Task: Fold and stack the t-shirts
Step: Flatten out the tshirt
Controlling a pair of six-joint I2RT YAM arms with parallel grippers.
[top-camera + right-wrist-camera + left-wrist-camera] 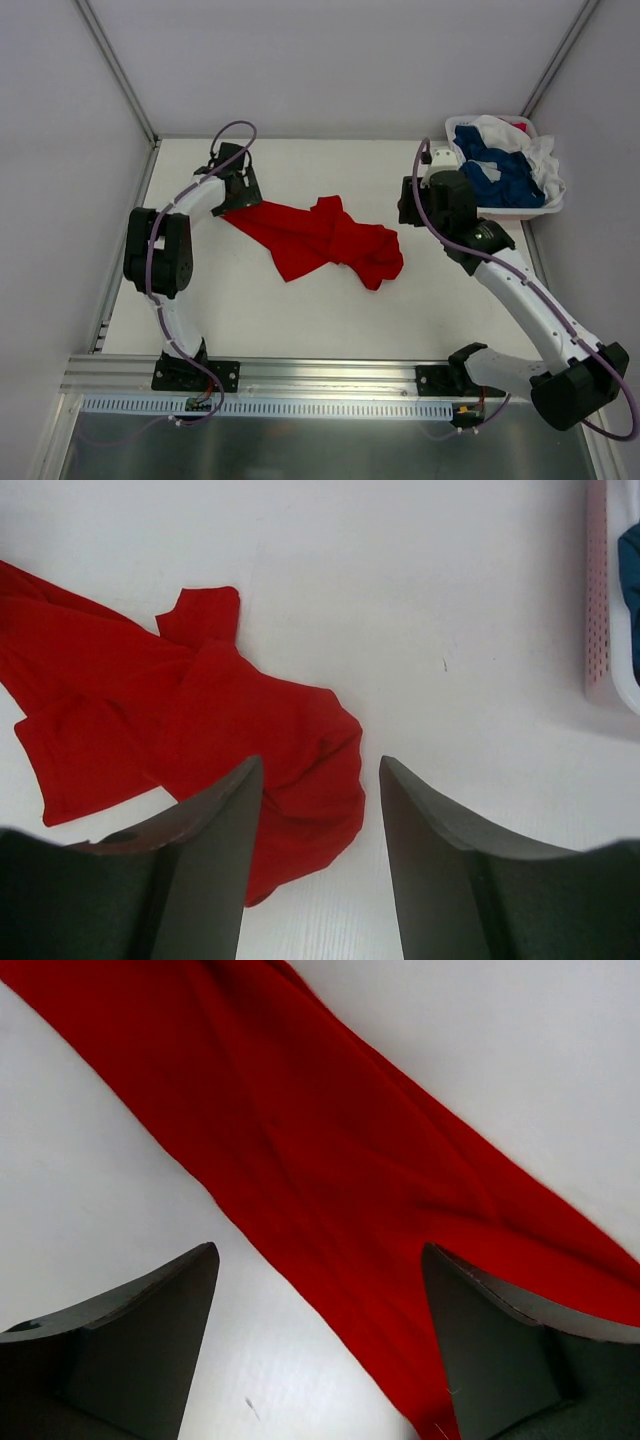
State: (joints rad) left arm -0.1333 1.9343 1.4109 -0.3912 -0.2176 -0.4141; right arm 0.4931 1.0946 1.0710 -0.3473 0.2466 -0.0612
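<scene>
I see the red t-shirt (320,240) lying crumpled mid-tabletop (300,320), nearer the far edge. My left pincer (315,1260) stands spread over the shirt's left end, with the cloth flat beneath it and nothing pinched. My right pincer (320,770) is spread and empty, high above and to the right of the bunched right end. The blue t-shirt (500,175) and white t-shirt (545,160) sit heaped in the basket (505,212) at the far right corner.

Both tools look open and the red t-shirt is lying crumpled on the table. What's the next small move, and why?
Probably lower the left tool onto the red t-shirt beneath it and close. Its jaws stand open over a flat stretch of cloth, while the shirt is bunched and twisted at its right end, so it likely needs pulling out flat before any fold.
</scene>
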